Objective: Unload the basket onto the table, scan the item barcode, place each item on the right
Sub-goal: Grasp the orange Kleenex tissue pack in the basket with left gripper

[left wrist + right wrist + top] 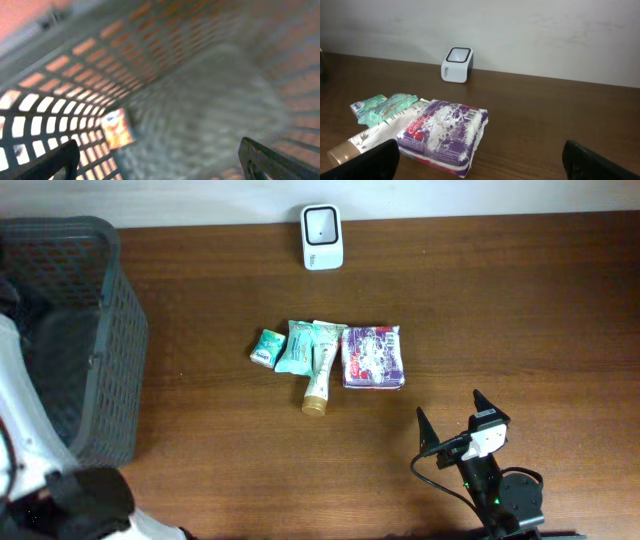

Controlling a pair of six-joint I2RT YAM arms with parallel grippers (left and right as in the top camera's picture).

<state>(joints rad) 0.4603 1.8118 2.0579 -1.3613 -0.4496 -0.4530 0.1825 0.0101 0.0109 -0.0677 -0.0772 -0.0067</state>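
- Dark grey plastic lattice is seen below the left end effector (159, 145), which is moving fast high over the basket (110, 330) with its fingers spread wide and nothing between them; the view is blurred.
- An orange-printed packet (119, 129) is seen low by the basket wall, clear of the fingers, and is judged an item still to be taken out.
- Four items are laid in a tight row mid-tabletop (500, 300) for easy reach: a small teal sachet (265, 348), a crinkled teal packet (296, 347), a cream tube (320, 370) with a gold cap, and a soft purple-and-white pack (372, 357).
- The white, boxy scanner (322, 237) is stood at the far edge, behind the row.
- The right end effector (447, 401) is poised near the purple-and-white pack, fingers apart, nothing held.
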